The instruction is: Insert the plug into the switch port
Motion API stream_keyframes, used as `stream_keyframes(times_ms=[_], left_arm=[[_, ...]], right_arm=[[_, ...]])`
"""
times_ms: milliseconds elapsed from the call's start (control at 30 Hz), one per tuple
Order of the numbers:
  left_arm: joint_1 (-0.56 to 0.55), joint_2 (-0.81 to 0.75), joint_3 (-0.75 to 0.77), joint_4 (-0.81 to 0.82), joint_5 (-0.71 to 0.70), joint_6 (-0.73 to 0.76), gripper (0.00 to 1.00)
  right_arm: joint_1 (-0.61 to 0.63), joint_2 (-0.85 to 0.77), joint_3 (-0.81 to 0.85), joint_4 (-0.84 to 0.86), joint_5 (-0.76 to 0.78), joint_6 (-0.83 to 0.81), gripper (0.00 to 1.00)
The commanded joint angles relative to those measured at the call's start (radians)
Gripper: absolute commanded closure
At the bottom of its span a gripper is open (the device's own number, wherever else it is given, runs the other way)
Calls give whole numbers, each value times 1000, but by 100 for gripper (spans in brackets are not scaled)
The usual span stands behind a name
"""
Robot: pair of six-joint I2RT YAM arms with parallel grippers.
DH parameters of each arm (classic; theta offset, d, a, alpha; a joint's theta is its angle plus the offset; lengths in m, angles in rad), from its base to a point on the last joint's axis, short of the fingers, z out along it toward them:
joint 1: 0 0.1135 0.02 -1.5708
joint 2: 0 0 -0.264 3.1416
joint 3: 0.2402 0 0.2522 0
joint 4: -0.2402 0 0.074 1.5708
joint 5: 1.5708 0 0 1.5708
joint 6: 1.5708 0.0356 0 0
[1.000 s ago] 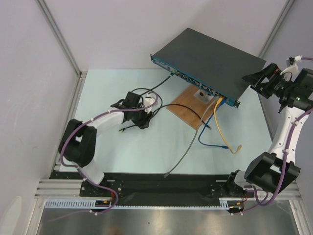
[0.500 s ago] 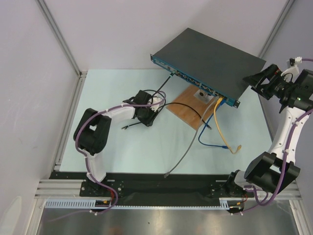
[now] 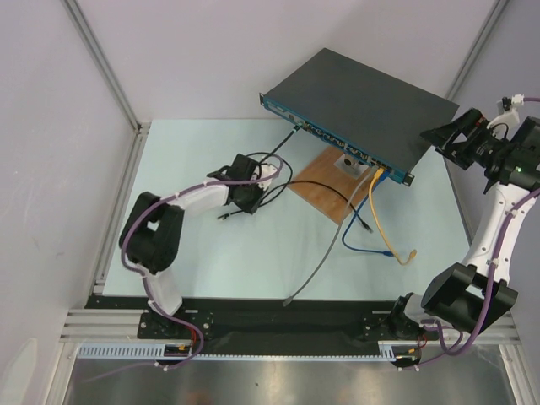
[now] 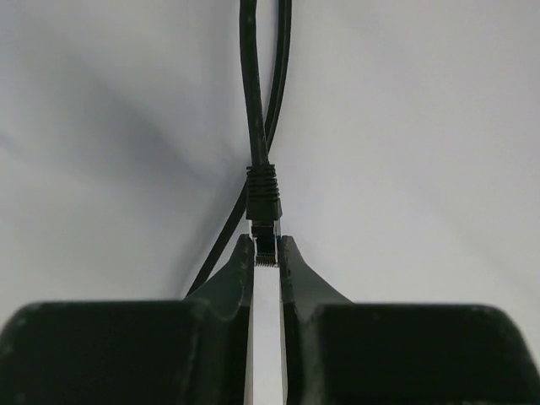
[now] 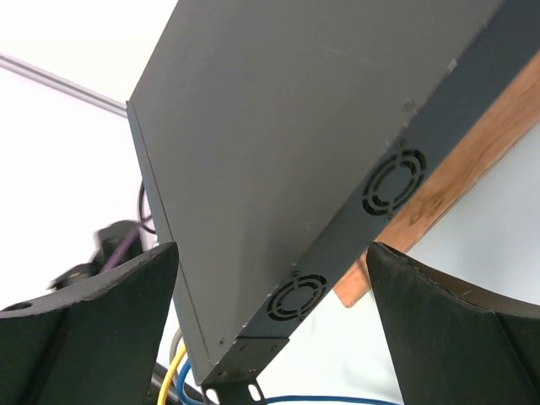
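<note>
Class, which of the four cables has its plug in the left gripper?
The black cable: its plug is pinched by the left gripper; the grey cable, blue cable and yellow cable lie untouched, farther right.

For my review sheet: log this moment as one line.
left gripper: shut on black plug | right gripper: open, by switch end | insertion: not yet done

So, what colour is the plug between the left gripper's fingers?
Black: the small plug in the left gripper matches its cable; best in left wrist view.

Switch (image 5: 278,152) cropped by frame edge (right wrist), plug (image 4: 265,221) tip visible — between fingers (image 4: 237,280)
</note>
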Motion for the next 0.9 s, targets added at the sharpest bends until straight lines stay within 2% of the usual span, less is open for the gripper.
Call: stream_keyframes(times_ms=[0, 200, 367, 467, 633, 867], left_arm=[[-6, -242, -30, -14, 32, 16, 97], [-5, -567, -122, -42, 30, 36, 100], [4, -724, -125, -115, 28, 18, 100], [12, -787, -98, -192, 47, -51, 100], [38, -879, -95, -235, 103, -174, 100], [83, -977, -87, -223, 301, -213, 100]], right_arm=[[-6, -36, 88, -1, -21, -51, 0], [1, -65, 108, 16, -60, -71, 0], [47, -100, 127, 17, -90, -119, 2], [90, -120, 125, 11, -91, -156, 3], [225, -163, 92, 24, -102, -179, 6], [458, -170, 76, -80, -99, -298, 11]])
